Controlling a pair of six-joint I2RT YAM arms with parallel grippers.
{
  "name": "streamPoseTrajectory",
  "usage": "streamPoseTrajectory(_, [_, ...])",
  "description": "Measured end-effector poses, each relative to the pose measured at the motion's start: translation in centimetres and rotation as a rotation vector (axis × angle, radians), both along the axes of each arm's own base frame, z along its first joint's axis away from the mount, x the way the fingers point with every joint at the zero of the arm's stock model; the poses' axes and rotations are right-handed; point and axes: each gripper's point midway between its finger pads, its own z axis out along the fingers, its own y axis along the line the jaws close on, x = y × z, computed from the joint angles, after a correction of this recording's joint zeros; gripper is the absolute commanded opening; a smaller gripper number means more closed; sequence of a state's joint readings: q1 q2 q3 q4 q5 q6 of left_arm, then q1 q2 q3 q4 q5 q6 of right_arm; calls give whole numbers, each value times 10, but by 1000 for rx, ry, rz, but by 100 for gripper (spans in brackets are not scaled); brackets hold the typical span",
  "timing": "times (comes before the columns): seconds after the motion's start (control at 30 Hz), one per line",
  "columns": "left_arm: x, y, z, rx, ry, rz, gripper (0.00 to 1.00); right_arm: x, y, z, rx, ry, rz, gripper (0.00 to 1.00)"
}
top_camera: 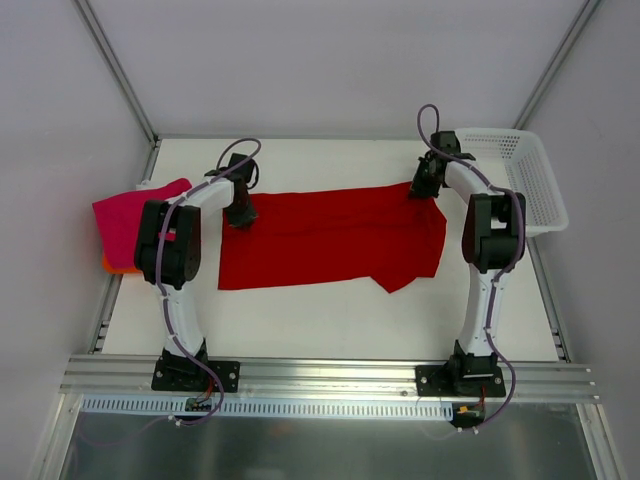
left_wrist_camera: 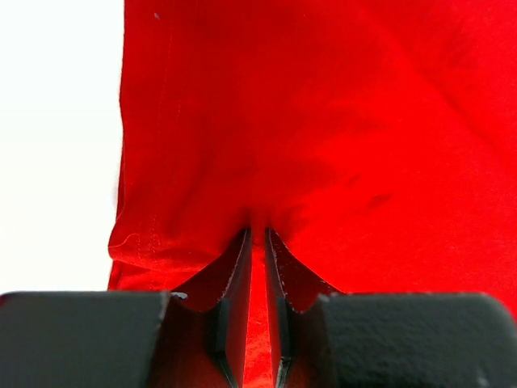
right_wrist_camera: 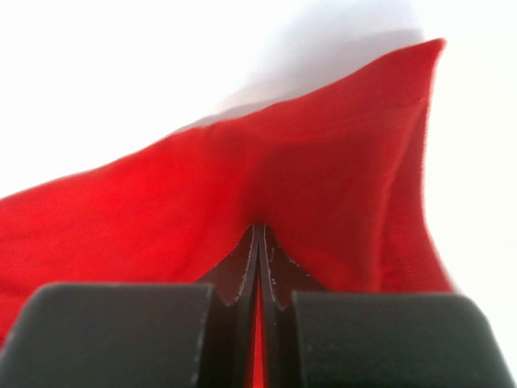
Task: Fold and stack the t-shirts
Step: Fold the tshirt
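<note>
The red shirt [top_camera: 330, 235] lies spread on the surface [top_camera: 330, 320], its long axis running from arm to arm. The left fingers [left_wrist_camera: 233, 299] are narrowed onto its edge at one end and the right fingers [right_wrist_camera: 242, 279] are shut, holding nothing, near the opposite corner; cloth stretches ahead of both pairs

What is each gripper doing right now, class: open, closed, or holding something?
Left gripper: jaws closed on the red t-shirt.
Right gripper: jaws closed, holding nothing.
</note>
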State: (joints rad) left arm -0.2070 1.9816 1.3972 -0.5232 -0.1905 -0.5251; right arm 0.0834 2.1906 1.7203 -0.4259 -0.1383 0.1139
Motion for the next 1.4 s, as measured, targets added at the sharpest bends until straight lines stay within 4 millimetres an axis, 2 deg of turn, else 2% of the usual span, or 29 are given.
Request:
streamPoseTrajectory(0.2, [-1, 4, -3, -9, 9, 21, 12, 14, -16, -11, -89, 52, -38, 0])
streamPoseTrajectory(0.4, [0, 8, -4, -32, 13, 37, 11, 34, -33, -6, -161, 70, -86, 1])
streamPoseTrajectory(0.63, [0, 10, -4, -56, 17, 49, 9, 32, -75, -6, -158, 130, -165, 0])
streamPoseTrajectory(0.97, [2, 10, -4, -72, 20, 51, 8, 26, -75, -3, -155, 157, -130, 1])
streamPoseTrajectory(1.03, [4, 11, -4, -76, 20, 53, 11, 26, -75, -3, -158, 157, -124, 1])
streamPoseTrajectory(1.07, [5, 11, -3, -77, 19, 54, 21, 26, -76, -3, -160, 157, -121, 1])
streamPoseTrajectory(1.1, [6, 12, -3, -75, 18, 52, 26, 26, -76, -3, -162, 157, -118, 0])
streamPoseTrajectory(1.17, [7, 12, -2, -75, 13, 56, 29, 26, -76, -4, -165, 150, -111, 1])
streamPoseTrajectory(1.23, [9, 13, 1, -67, 7, 57, 38, 26, -76, -4, -167, 136, -103, 1])
streamPoseTrajectory(1.3, [13, 15, 5, -57, -5, 62, 40, 22, -76, -2, -163, 129, -97, 1])
streamPoseTrajectory(1.4, [26, 17, 22, -49, -56, 68, 39, 12, -79, 8, -146, 121, -98, 1])
